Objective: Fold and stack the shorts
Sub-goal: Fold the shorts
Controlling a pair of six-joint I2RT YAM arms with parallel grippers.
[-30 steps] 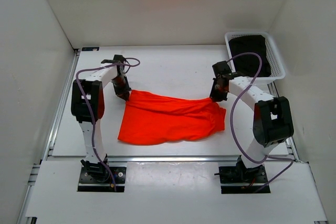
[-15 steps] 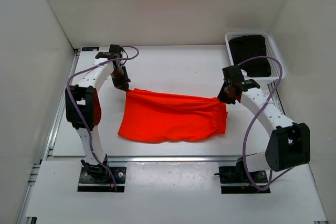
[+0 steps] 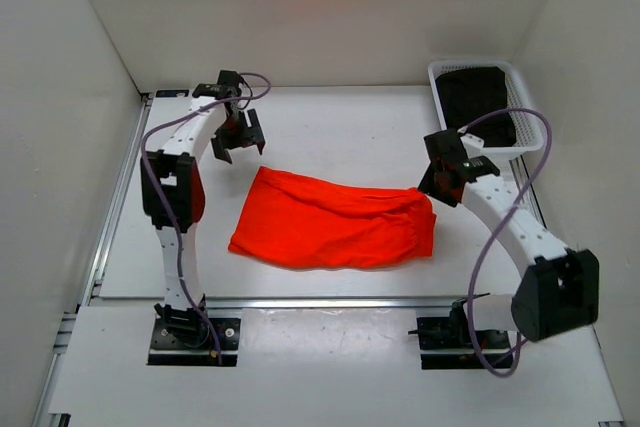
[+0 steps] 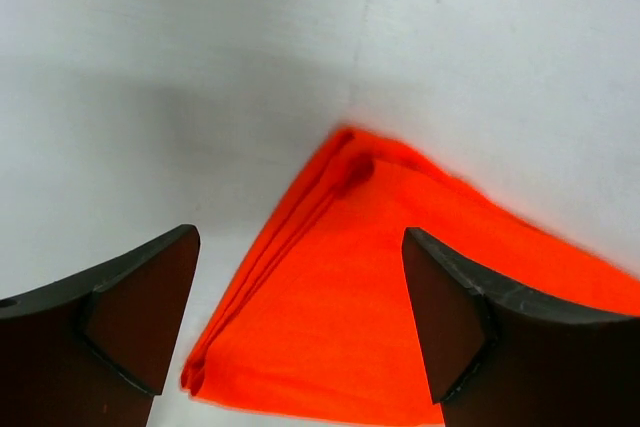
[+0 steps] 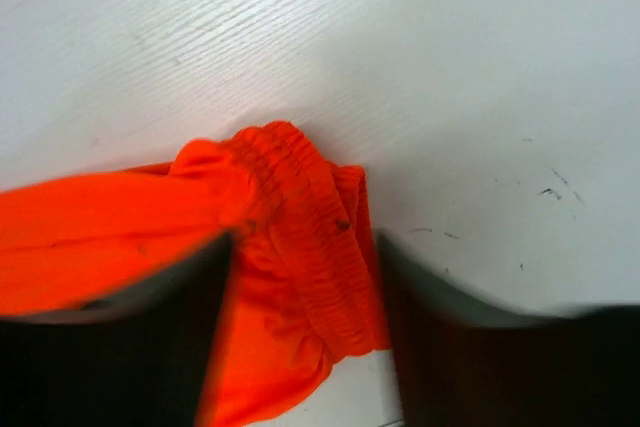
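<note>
The bright orange-red shorts (image 3: 335,227) lie folded flat mid-table, their long side running left to right. My left gripper (image 3: 238,137) hovers just beyond their far-left corner, open and empty. In the left wrist view that layered corner of the shorts (image 4: 340,277) sits on the table under the gap of the left gripper (image 4: 300,317), touching neither finger. My right gripper (image 3: 445,182) is at the far-right corner. In the right wrist view its blurred fingers (image 5: 480,347) stand apart either side of the gathered elastic waistband (image 5: 310,237), which rests loose between them.
A white basket (image 3: 436,87) stands at the far right corner with dark cloth (image 3: 478,102) inside. White walls close in the table on the left, back and right. An aluminium rail (image 3: 120,197) runs along the table's left edge.
Both grippers have opened and let go of the shorts' far corners. The cloth has dropped flat onto the table. The left gripper has lifted away toward the back.
</note>
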